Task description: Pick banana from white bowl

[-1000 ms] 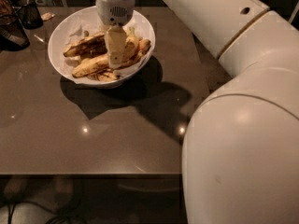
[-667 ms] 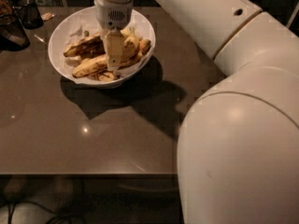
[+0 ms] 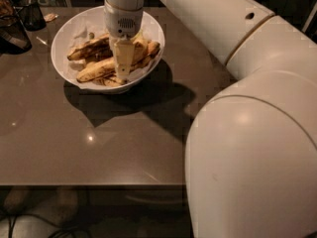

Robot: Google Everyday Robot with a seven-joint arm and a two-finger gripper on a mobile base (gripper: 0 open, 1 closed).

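The white bowl (image 3: 69, 71) stands at the back left of the brown table and holds several bananas. The plump yellow banana (image 3: 96, 69) with brown speckles lies at the front of the pile. A darker, brown-blotched banana (image 3: 89, 47) lies behind it. My gripper (image 3: 122, 76) reaches straight down into the bowl from the white arm, its cream fingers among the bananas, right at the right end of the plump banana. The fingers hide the spot where they meet the fruit.
A dark container (image 3: 30, 13) and a dark object (image 3: 11, 33) stand at the table's back left corner. My white arm (image 3: 247, 133) fills the right side of the view. The table's front edge (image 3: 94, 185) runs across the lower part.
The gripper has stayed in the bowl over the bananas. The arm's bulk has shifted a little left in the view. The bananas look unmoved.
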